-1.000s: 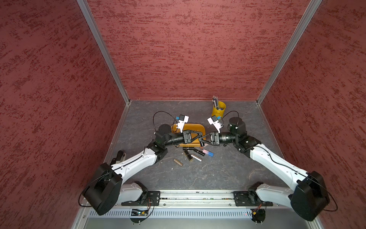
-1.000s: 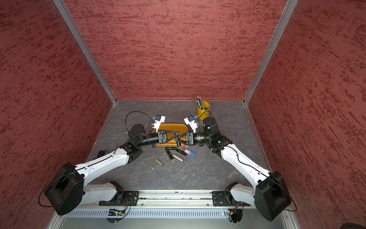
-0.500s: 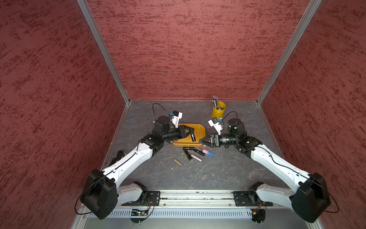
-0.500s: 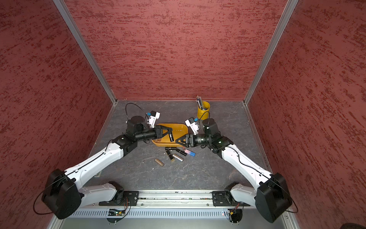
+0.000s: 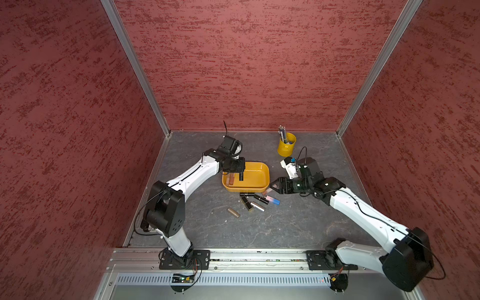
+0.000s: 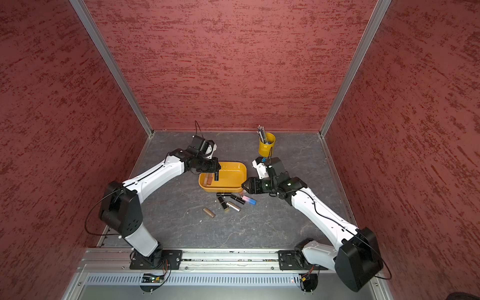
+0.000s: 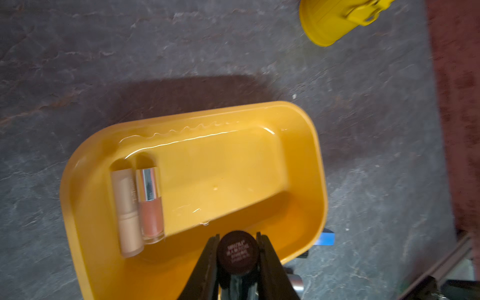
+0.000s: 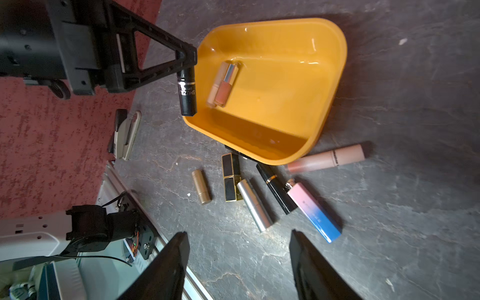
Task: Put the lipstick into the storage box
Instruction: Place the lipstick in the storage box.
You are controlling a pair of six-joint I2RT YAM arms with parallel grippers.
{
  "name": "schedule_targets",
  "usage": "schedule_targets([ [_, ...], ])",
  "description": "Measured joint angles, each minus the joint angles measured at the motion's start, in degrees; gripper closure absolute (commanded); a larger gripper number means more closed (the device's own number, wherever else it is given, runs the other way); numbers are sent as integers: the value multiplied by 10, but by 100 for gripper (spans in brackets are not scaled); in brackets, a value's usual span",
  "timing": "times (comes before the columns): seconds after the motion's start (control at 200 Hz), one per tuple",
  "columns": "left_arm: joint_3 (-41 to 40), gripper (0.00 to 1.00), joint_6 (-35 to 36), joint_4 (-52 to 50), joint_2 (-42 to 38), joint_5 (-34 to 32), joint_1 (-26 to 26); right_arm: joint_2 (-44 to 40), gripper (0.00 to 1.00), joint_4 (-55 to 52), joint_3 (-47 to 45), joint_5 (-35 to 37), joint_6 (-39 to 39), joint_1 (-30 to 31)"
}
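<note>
- Storage box (image 5: 260, 166): shallow orange-yellow plastic tub, rectangular with rounded corners. It stands on the dark grey stone-patterned tabletop (image 5: 207, 228) between the two arms and shows in both top views (image 6: 237, 166) and both wrist views (image 7: 233, 168) (image 8: 285, 91).
- Left gripper (image 5: 240, 172): jaws clamped tight on the cap end of a black cylindrical lipstick (image 5: 241, 177). The tube hangs upright over the tub's interior, at the end nearer the left arm. The left wrist view (image 7: 237, 241) shows a finger on each side of the lipstick's round labelled end (image 7: 237, 253). The right wrist view shows white lettering down its barrel (image 8: 187, 93).
- Right gripper (image 5: 272, 185): jaws parted about halfway, nothing between them (image 8: 238, 235). It hovers just beside the tub's other end, above the loose items.
- Tub contents: a beige matte lipstick tube (image 7: 127, 210) and a peach gloss bottle with a silver cap (image 7: 150, 202). They lie touching side by side on the floor, near the held lipstick.
- Loose on the tabletop, in front of the tub:
  - tan-gold cylinder (image 8: 201, 187), set apart from the rest
  - square black-and-gold tube (image 8: 231, 176)
  - silver cylinder (image 8: 254, 205)
  - slim black tube (image 8: 276, 188)
  - flat pink-to-blue gradient case (image 8: 314, 211)
  - long frosted pink tube (image 8: 327, 158), lying against the tub's wall
- Yellow cylindrical pen cup (image 5: 285, 146): stands upright near the back wall, well apart from the tub, with pens inside.
</note>
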Motion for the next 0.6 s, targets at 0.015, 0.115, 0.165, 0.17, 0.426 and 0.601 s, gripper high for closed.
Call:
schedule_targets([
  [0.015, 6, 80, 3, -6, 8, -6, -1, 0, 34, -2, 0, 2, -1, 0],
  [0.115, 36, 81, 17, -31, 44, -33, -4, 0, 34, -10, 0, 13, -6, 0],
  [0.165, 49, 81, 22, -40, 59, -43, -5, 0, 34, -12, 0, 16, -8, 0],
  [0.17, 50, 81, 23, -40, 61, -43, -5, 0, 34, -12, 0, 16, -8, 0],
  [0.426, 75, 81, 33, -58, 116, -71, -5, 0, 34, -18, 0, 27, -16, 0],
  [0.601, 86, 82, 37, -62, 144, -80, -3, 0, 34, -24, 0, 27, -20, 0],
])
